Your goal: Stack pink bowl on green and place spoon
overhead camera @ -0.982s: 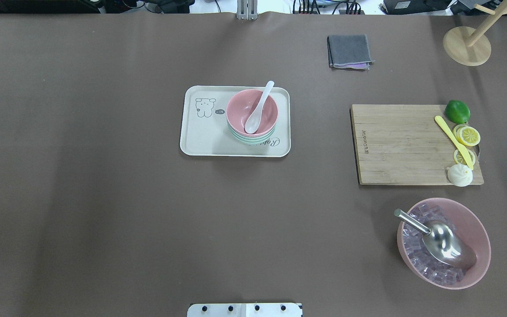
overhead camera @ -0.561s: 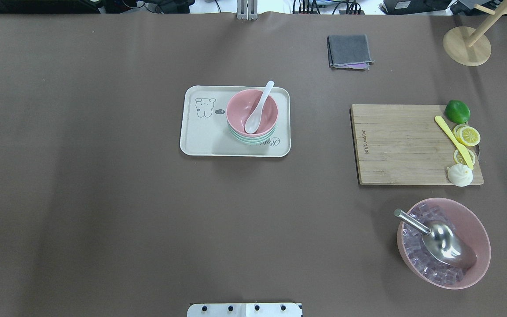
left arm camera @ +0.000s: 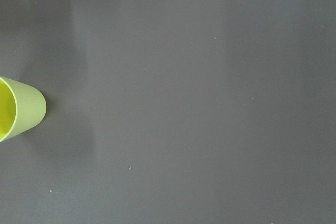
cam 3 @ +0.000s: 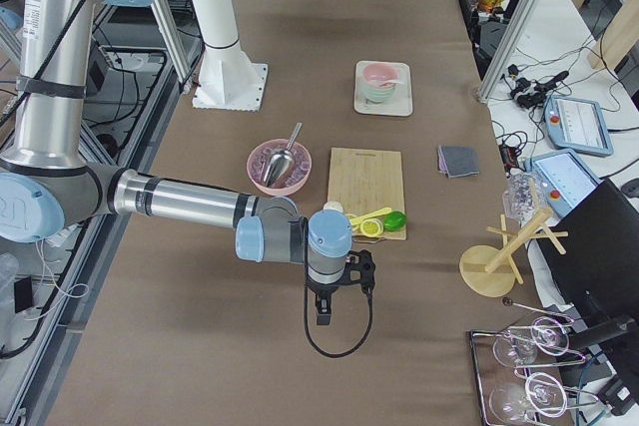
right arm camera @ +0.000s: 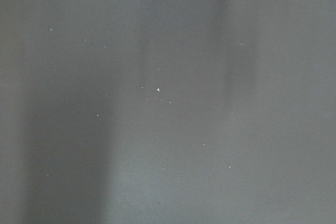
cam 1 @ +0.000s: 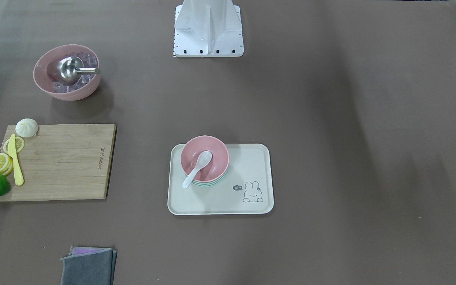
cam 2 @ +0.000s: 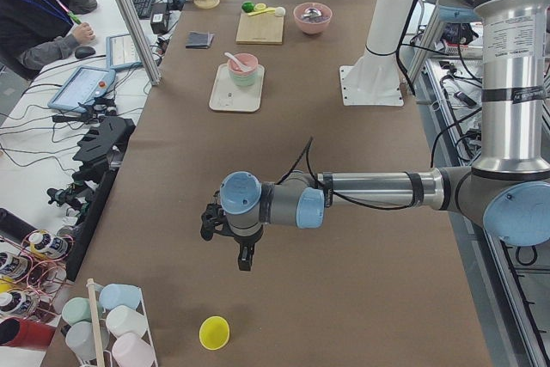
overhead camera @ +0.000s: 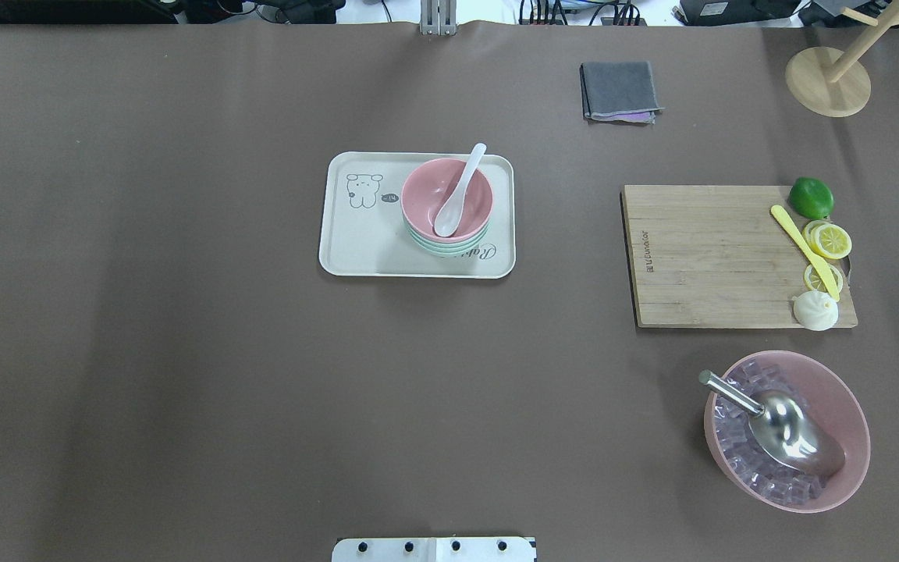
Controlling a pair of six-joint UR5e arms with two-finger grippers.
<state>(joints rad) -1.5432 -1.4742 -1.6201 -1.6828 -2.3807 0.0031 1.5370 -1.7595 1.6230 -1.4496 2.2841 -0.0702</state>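
Note:
The pink bowl sits nested on top of the green bowl, whose mint rim shows just beneath it. The stack stands on the right part of a cream tray. The white spoon lies in the pink bowl, head down inside and handle over the far rim. The front view shows the same stack with the spoon in it. My left gripper and right gripper hang over bare table at opposite ends, far from the tray. I cannot tell whether they are open or shut.
A wooden cutting board holds a yellow knife, lemon slices, a lime and a bun. Nearby are a large pink bowl of ice cubes with a steel scoop, a grey cloth and a wooden stand. A yellow cup lies near the left gripper.

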